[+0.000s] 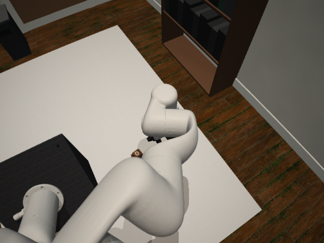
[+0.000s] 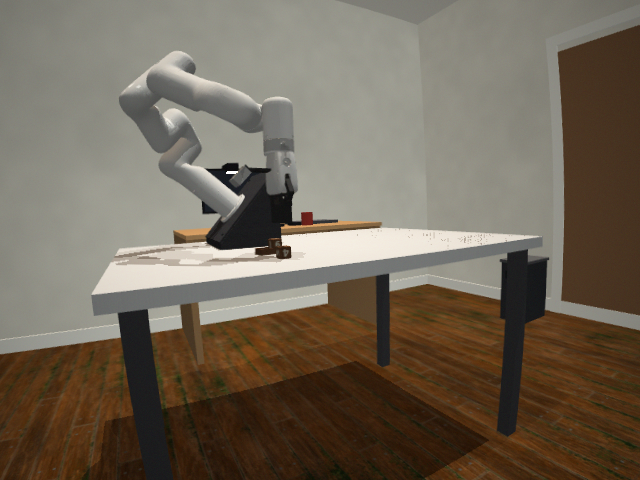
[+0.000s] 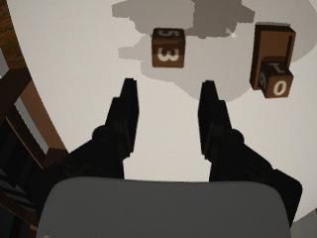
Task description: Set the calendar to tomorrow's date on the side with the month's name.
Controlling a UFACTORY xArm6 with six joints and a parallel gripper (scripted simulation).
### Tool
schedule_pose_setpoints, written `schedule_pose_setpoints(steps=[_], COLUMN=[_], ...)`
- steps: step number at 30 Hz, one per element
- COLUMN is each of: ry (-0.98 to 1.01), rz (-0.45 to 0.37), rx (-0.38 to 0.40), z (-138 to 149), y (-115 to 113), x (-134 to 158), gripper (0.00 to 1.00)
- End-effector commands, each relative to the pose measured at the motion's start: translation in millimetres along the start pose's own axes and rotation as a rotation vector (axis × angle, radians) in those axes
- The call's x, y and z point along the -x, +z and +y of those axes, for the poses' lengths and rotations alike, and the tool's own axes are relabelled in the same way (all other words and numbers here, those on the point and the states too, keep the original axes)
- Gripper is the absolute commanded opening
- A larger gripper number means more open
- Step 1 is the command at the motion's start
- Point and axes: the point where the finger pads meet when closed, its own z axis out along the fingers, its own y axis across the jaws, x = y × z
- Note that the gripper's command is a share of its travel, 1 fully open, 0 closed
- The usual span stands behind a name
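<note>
In the wrist view a loose brown cube (image 3: 166,48) lies on the white table, with a 3 on the side facing me. To its right is the small brown tray (image 3: 271,54), with a second cube (image 3: 273,82) showing a 0 at its near end. My gripper (image 3: 168,95) hovers above the table with its fingers half apart and nothing between them. The loose cube lies beyond the fingertips. In the exterior view the gripper (image 2: 281,206) hangs above the cubes (image 2: 279,249). In the top view the arm hides all but one cube (image 1: 136,153).
The black robot base block (image 1: 39,167) stands on the table close behind the cubes. The table's right edge (image 1: 209,146) is near the work spot. A bookshelf (image 1: 206,39) stands beyond it. A wooden bench with a red cup (image 2: 306,217) is behind the table.
</note>
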Motion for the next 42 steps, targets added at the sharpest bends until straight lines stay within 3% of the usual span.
schedule_pose_setpoints(steps=[1,42], ry=[0.003,0.003], rz=[-0.001,-0.001], rx=[-0.004,-0.004], z=[-1.2,-1.1], y=[-1.6,4.0], x=[0.1,0.1], gripper=[0.47,0.47])
